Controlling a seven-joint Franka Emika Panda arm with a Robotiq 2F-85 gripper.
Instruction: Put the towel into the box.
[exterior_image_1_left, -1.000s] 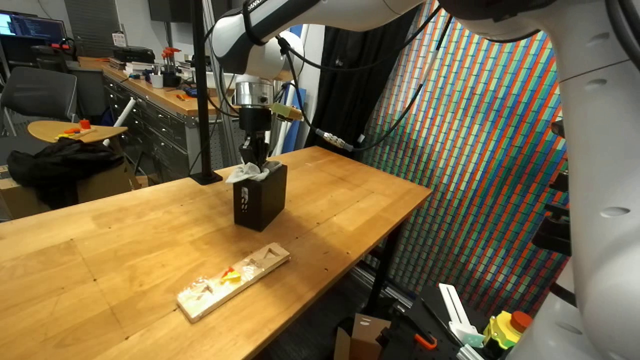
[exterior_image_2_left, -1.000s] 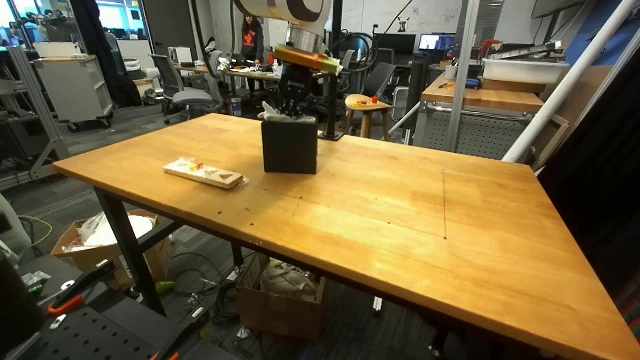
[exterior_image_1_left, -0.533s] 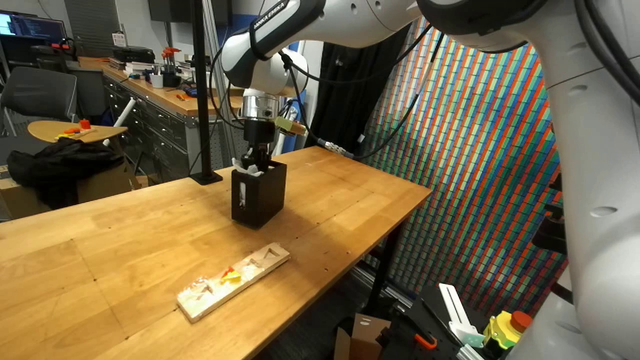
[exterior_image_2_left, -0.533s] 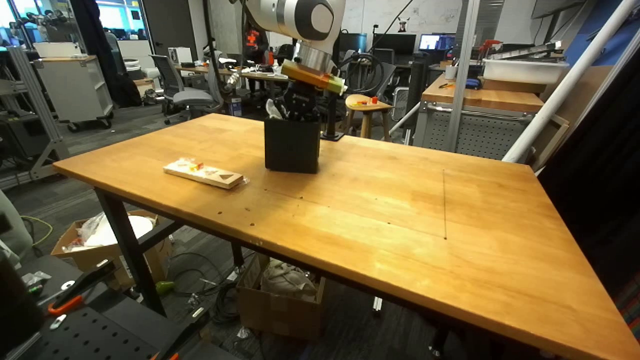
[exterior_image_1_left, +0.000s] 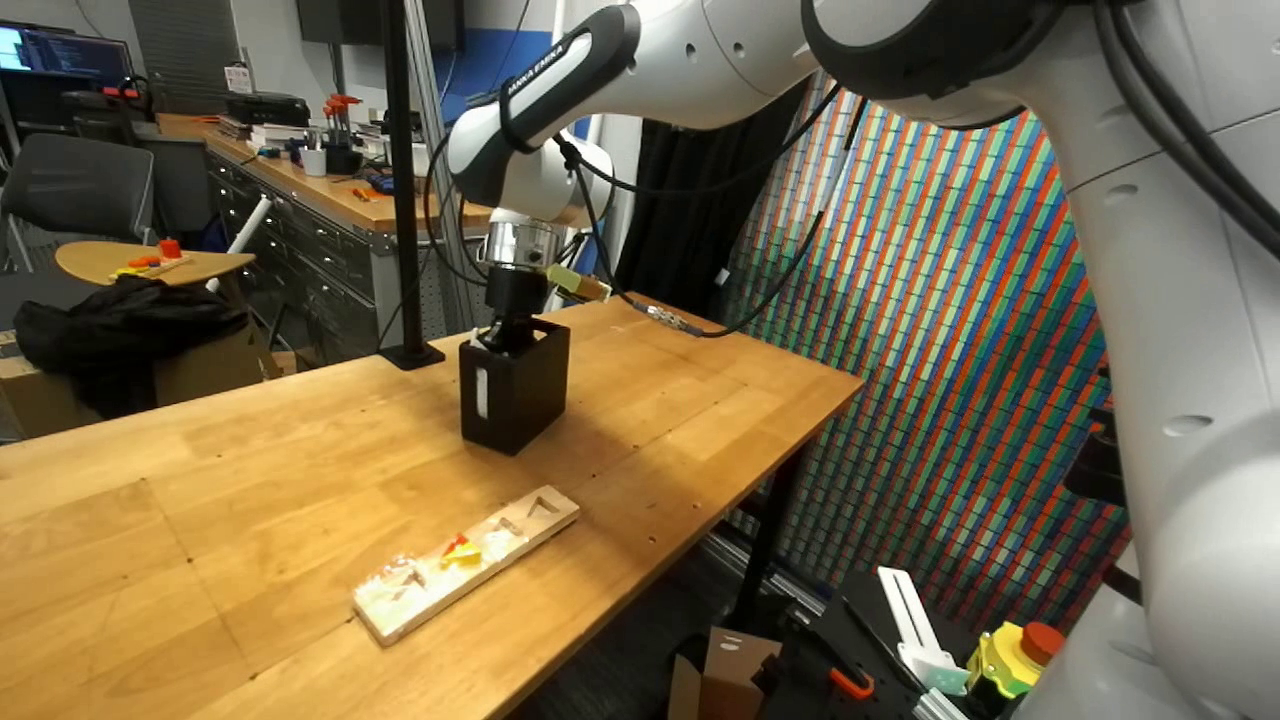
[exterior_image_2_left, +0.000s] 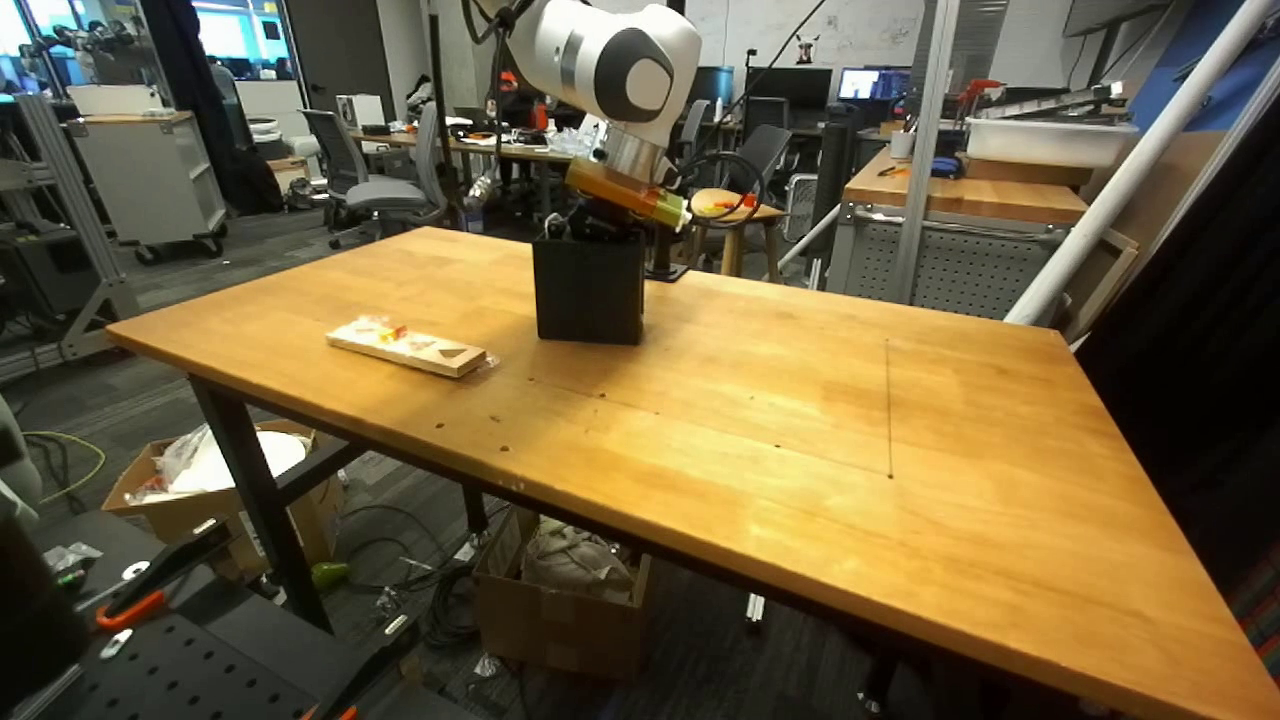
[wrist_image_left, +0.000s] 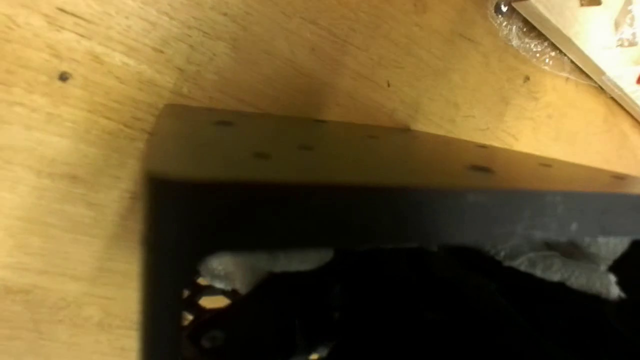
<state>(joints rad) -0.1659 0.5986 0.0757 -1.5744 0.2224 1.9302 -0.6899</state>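
Wrist view: towel (wrist_image_left: 565, 268) on both sides of your closed pincer (exterior_image_1_left: 508, 337), within the box (wrist_image_left: 300, 217) around it; any grip hidden. Insertion looks nearly done; release and withdrawal probably left.

A pale wooden board (exterior_image_1_left: 430, 602) lies flat on the wooden table (exterior_image_1_left: 700, 400), with red and yellow pieces (exterior_image_1_left: 461, 553) on it and clear plastic film (wrist_image_left: 542, 55) at its edge. A black pole (exterior_image_1_left: 402, 200) stands at the table's edge. Beyond, a wooden stool (exterior_image_1_left: 90, 258) carries bright toy pieces (exterior_image_1_left: 170, 250), near black fabric (exterior_image_1_left: 140, 320) draped over cardboard (exterior_image_1_left: 205, 375). In an exterior view, an open carton (exterior_image_2_left: 560, 628) of rumpled pale cloth (exterior_image_2_left: 577, 562) shows beneath the table. A wall covering (exterior_image_1_left: 930, 350) of small multicoloured blocks rises beside the table.
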